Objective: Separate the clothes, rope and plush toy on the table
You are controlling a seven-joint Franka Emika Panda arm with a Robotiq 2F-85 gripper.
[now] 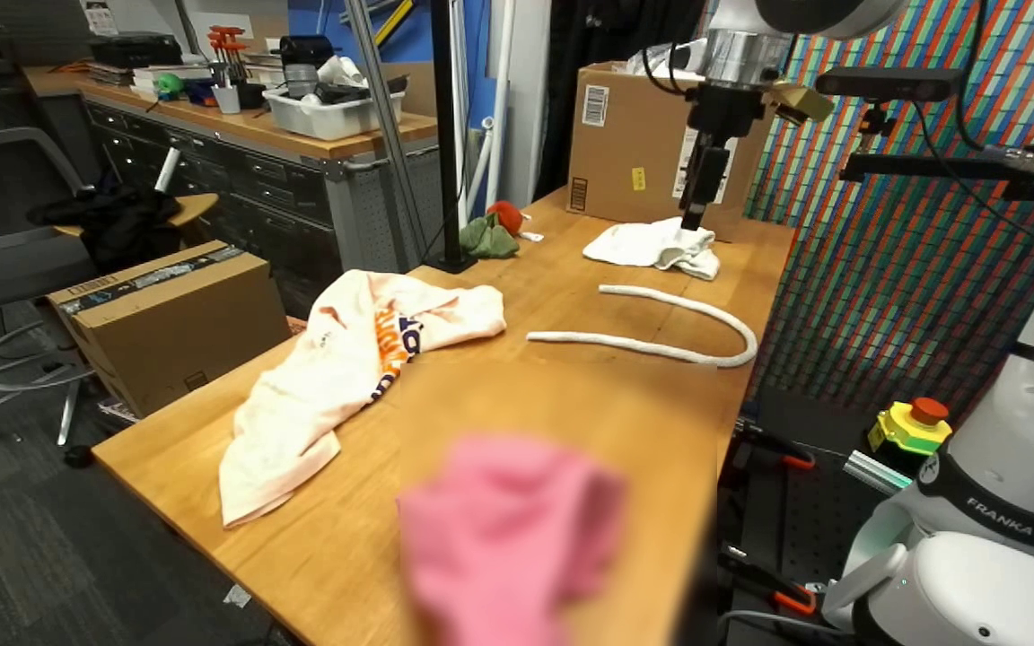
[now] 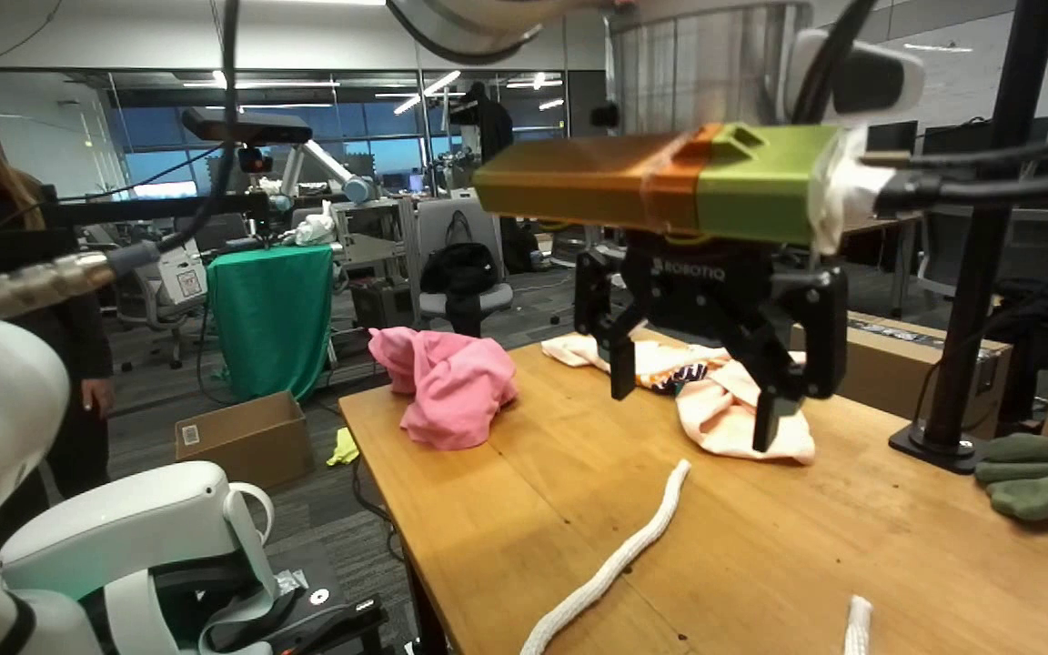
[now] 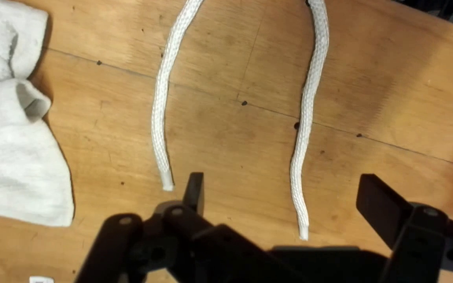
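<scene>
My gripper [image 3: 281,184] is open and empty above the table [image 1: 167,449]; it also shows in both exterior views [image 1: 695,211] [image 2: 697,405]. A white rope [image 1: 611,340] lies in a U shape; in the wrist view one rope leg [image 3: 307,114] shows between my fingers, below them. A white cloth [image 1: 638,244] lies behind the rope and at the left of the wrist view [image 3: 14,157]. A pale peach shirt [image 1: 319,404] lies spread with folds. A pink cloth [image 2: 460,387] is bunched at the table's end. A green and red plush toy [image 1: 488,238] lies by the pole.
A black pole [image 2: 952,364] stands at the table edge beside the plush toy. A large cardboard box [image 1: 625,135] stands at the table's far end behind the white cloth. A person [image 2: 24,273] stands beyond the robot base. Another cardboard box [image 1: 176,323] stands beside the table.
</scene>
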